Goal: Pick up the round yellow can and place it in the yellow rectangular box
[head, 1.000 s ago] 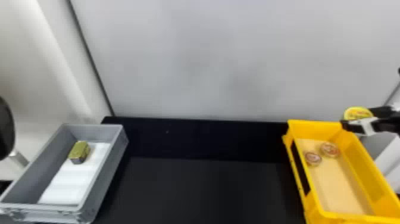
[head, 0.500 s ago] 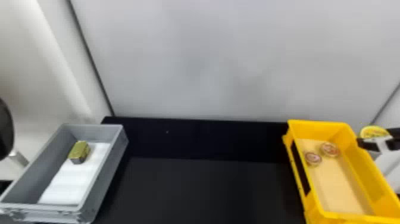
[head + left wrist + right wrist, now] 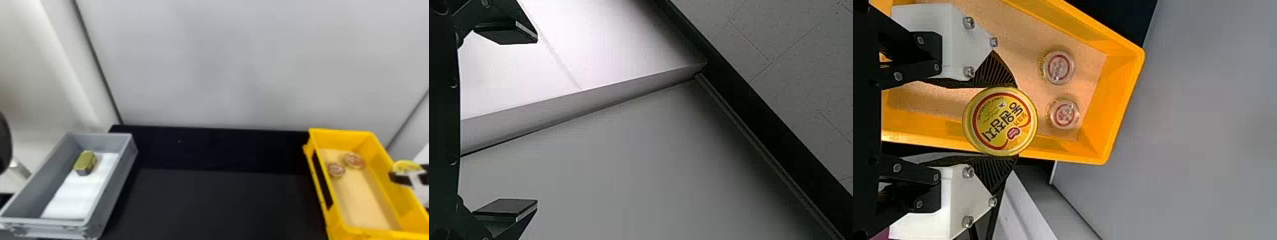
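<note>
From my station, I see the right fingers (image 3: 399,179) pinching the round yellow can (image 3: 1000,121) between their tips, its gold-rimmed face bearing a red ring and dark lettering, while the left fingers (image 3: 506,207) stand spread.

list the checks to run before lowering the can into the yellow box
1. Round yellow can gripped: ok, it sits between the right gripper's fingers.
2. Can over the floor of the yellow box: not ok, in the head view it appears beside the right wall.
3. Landing spot: ok, bare floor nearer the robot than the two small round containers.
4. Height above the rim: cannot tell.
5. Left gripper empty: ok, nothing between its open fingers.
</note>
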